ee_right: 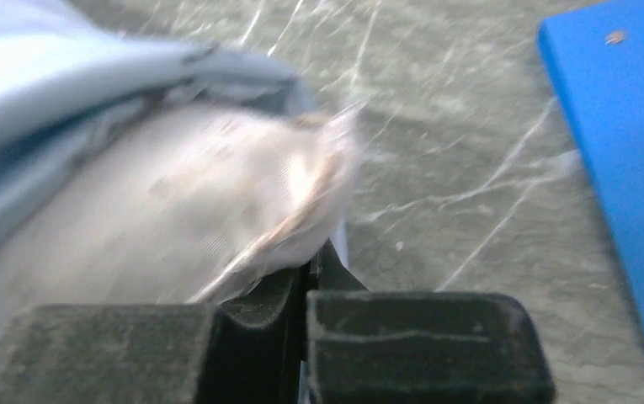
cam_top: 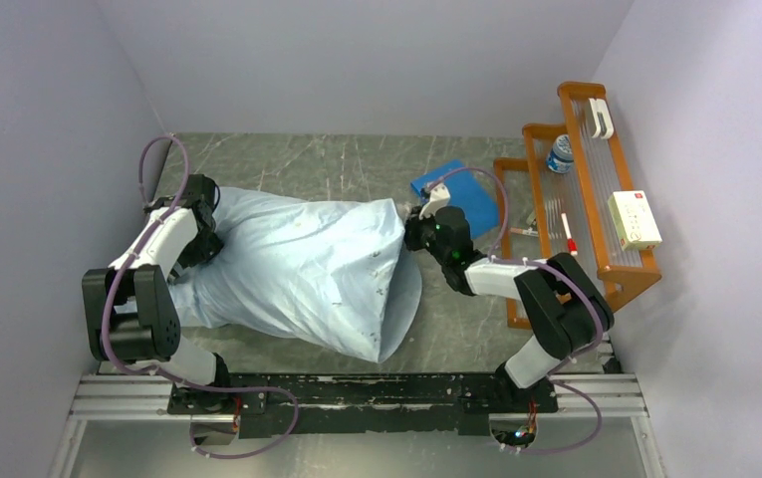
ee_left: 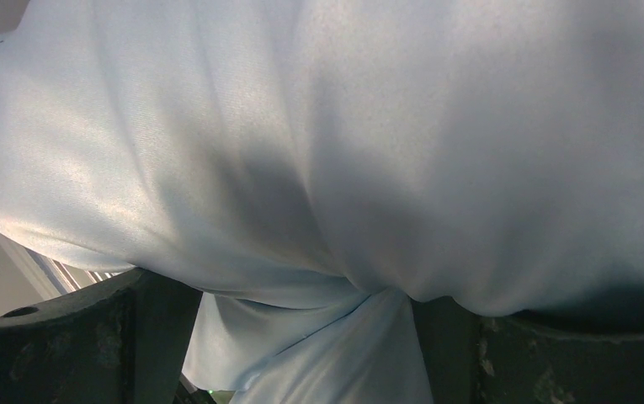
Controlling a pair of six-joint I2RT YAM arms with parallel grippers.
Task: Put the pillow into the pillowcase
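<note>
You are late in the stuffing step. The pillowcase (cam_top: 297,264) lies on the bench (cam_top: 357,164) between your two pincers, plump along nearly its whole length, so I judge the pillow almost wholly in. Only an off-white corner of the pillow (ee_right: 200,194) shows, right at the tips of the right pincer (ee_right: 308,282) and just inside the case's hem. That pincer is closed tight, and the blur hides whether it nips any cloth. The left pincer (ee_left: 318,362) stands wide at the end away from the opening, bunched light-blue cloth sagging between its fingers. Next, I judge, the hem must be drawn over that corner, clear of the blue square (ee_right: 621,126) to the right pincer's right. The case looks thin, wrinkled and faintly glossy.
</note>
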